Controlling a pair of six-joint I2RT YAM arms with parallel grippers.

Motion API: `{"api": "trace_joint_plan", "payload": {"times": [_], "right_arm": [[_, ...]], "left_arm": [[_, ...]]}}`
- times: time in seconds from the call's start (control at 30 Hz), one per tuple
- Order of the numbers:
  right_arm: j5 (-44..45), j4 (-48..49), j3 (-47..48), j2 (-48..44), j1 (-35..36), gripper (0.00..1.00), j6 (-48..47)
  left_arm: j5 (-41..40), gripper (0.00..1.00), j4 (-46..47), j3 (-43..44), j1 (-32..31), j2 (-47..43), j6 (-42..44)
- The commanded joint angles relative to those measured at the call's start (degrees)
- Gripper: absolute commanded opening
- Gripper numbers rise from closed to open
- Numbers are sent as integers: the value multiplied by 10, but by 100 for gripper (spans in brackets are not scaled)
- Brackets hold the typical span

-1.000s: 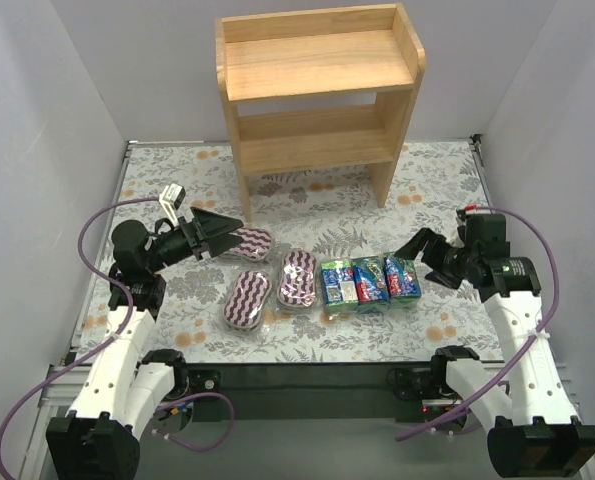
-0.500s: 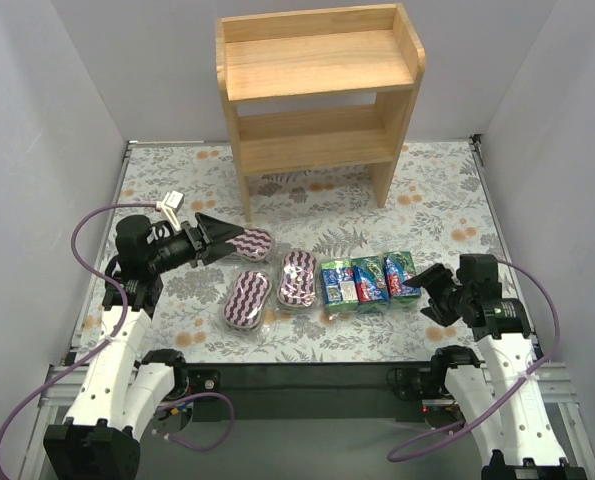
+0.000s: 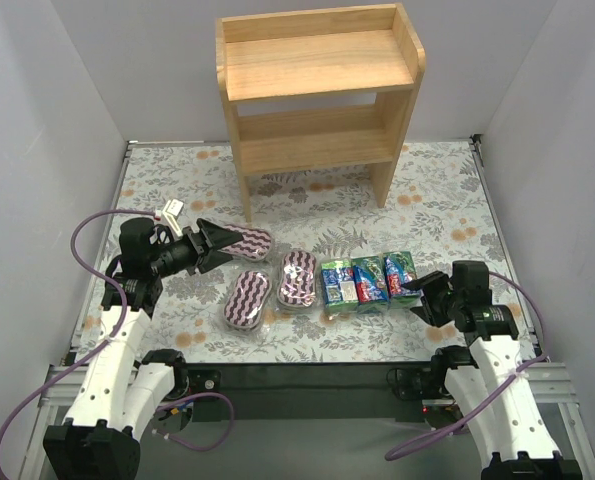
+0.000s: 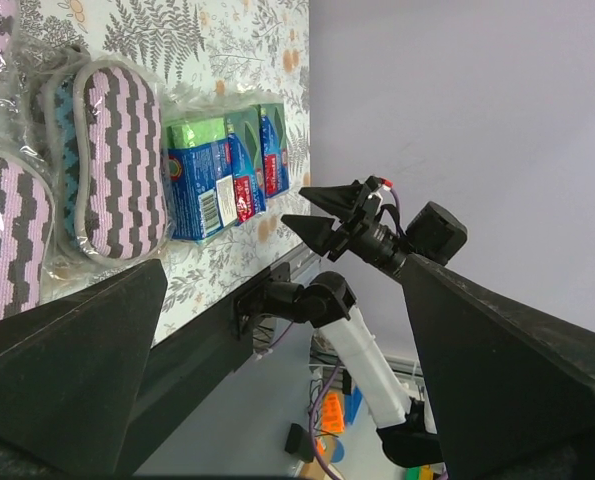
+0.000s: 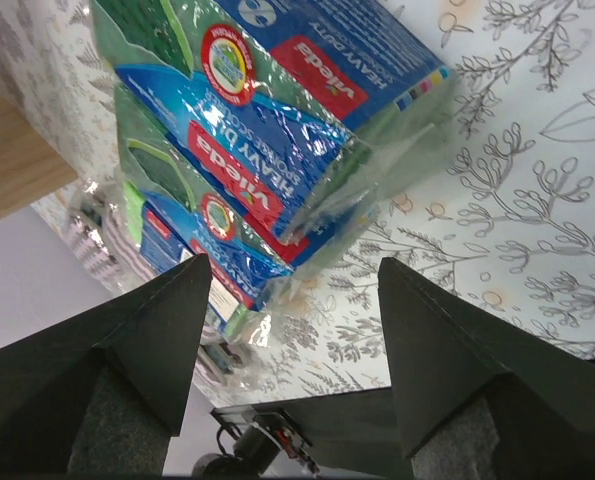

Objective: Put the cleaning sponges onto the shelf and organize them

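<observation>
Showing all six sponges (image 3: 299, 278) on the tabletop (image 3: 437, 190), shelf (image 3: 317, 62) unfilled. Left hand (image 3: 215, 246) wide open by a pad (image 3: 247, 241), right hand (image 3: 424, 297) half-open by a pack (image 3: 403, 275); both empty.

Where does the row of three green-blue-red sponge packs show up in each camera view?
Top external: the row of three packs lies right of centre, near the front edge.
Left wrist: upper left of centre, beside a striped pad.
Right wrist: close up, filling the upper left.
Shared landmark: the floral table cover under them.
</observation>
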Motion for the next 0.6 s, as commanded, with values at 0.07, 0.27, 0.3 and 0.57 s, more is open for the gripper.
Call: {"api": "trace_joint_plan", "payload": {"times": [0.07,0.27,0.3,0.57], "right_arm": [[10,74,-32,16,1,62,31],[15,122,-50,55,1,64,35],[21,129,-51,57,1,64,41],[49,175,-51,107,1,54,23]], "left_arm": [[-7,89,-40,24,-2,-8,18],[-16,88,-63,28,-2,-8,33],[-17,88,-65,29,-2,-7,34],[-22,88,-66,28,-2,-1,37]]}}
